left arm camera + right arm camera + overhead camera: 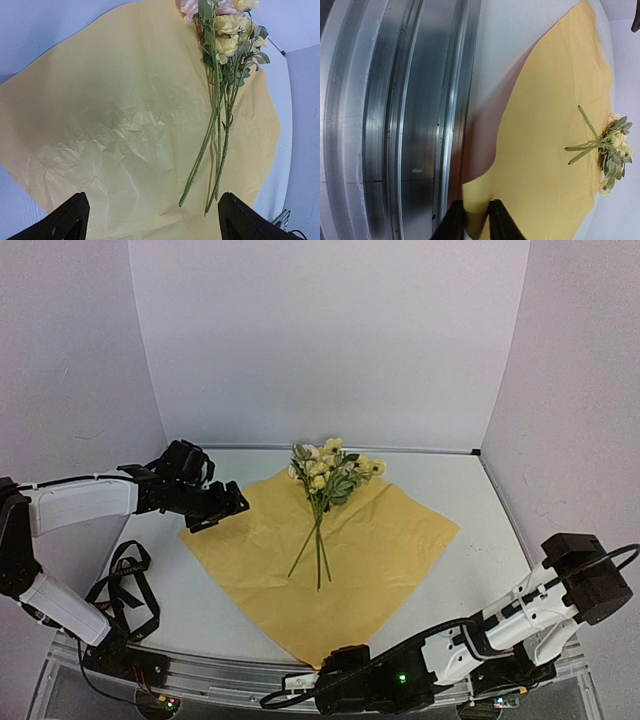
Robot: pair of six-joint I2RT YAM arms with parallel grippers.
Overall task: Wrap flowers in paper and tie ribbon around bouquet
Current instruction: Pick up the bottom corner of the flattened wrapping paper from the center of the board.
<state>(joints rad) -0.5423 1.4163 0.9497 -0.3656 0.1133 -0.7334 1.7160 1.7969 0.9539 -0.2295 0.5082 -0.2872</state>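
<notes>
The paper (385,540) is pinched at its near corner by the right gripper (476,209), flowers (325,485) laid stems toward it; left gripper (152,200) spread.

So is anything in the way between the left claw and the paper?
Nothing visible is. The left gripper hangs open at the left edge of the paper, with only bare sheet in front of its fingers. The flowers lie further in, along the paper's middle, well apart from that gripper.
</notes>
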